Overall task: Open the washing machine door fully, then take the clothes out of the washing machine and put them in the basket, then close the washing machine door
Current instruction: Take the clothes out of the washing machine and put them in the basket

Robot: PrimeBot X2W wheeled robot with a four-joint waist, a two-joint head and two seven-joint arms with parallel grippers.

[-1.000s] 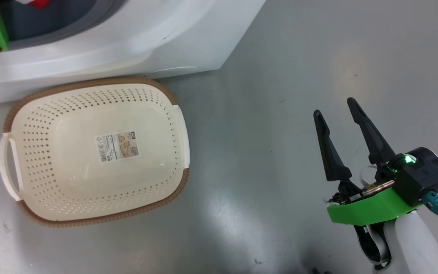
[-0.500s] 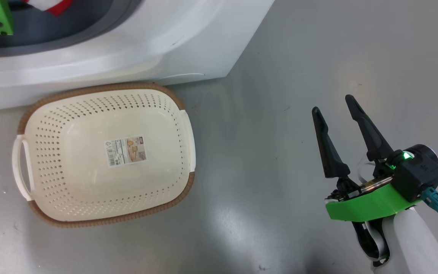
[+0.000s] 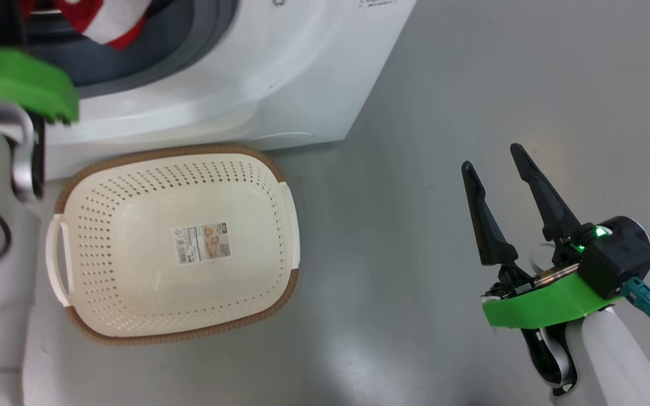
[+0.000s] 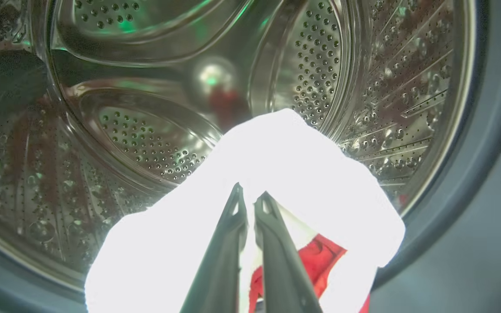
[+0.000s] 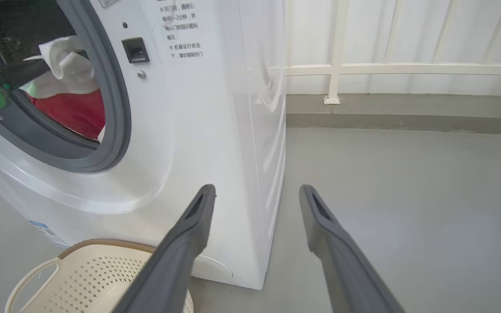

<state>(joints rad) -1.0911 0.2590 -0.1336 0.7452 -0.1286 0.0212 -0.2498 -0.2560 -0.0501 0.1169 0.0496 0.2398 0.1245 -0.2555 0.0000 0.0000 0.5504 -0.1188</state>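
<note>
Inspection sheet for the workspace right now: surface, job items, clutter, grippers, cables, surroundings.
Surface: grey floor, glossy, with glare patches.
Job's things: washing machine mouth uncovered; clothes, red and white, at the drum mouth; basket on the floor in front of the machine, just a sticker inside.
Clutter: nothing seen.
Grippers: left gripper shut on the clothes; right gripper open, holding nothing, over the floor.
Cables: black loop on the left forearm; teal connector with a dark lead at the right wrist.
Surroundings: white railing and low kerb behind the machine.
</note>
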